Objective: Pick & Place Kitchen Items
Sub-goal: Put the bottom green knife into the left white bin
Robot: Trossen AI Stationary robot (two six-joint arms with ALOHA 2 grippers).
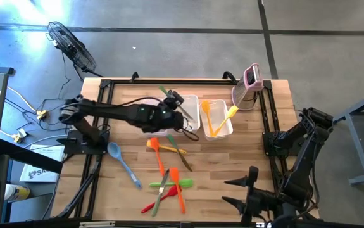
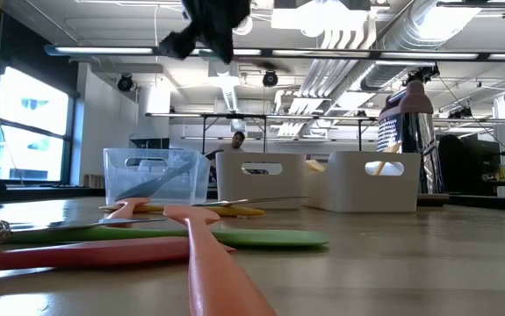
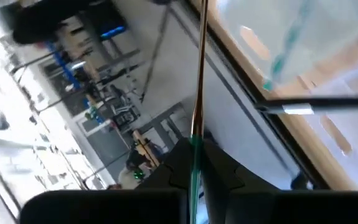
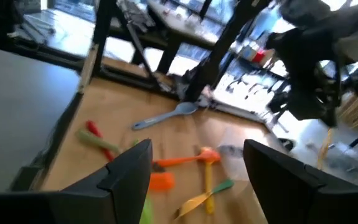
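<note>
Two black arms made of chunky jointed parts — the left arm (image 1: 125,113) shows a tiny green light.

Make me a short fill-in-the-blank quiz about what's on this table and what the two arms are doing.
1. The left gripper is shut on a slim ____-handled utensil above the tubs.
2. The right gripper, waiting at the table's near edge, is ____.
3. The tub nearest the pink-and-white gadget holds ____ utensils.
4. The utensil lying farthest left on the table is the ____ spoon.

Missing words: green; open; yellow; blue
</note>
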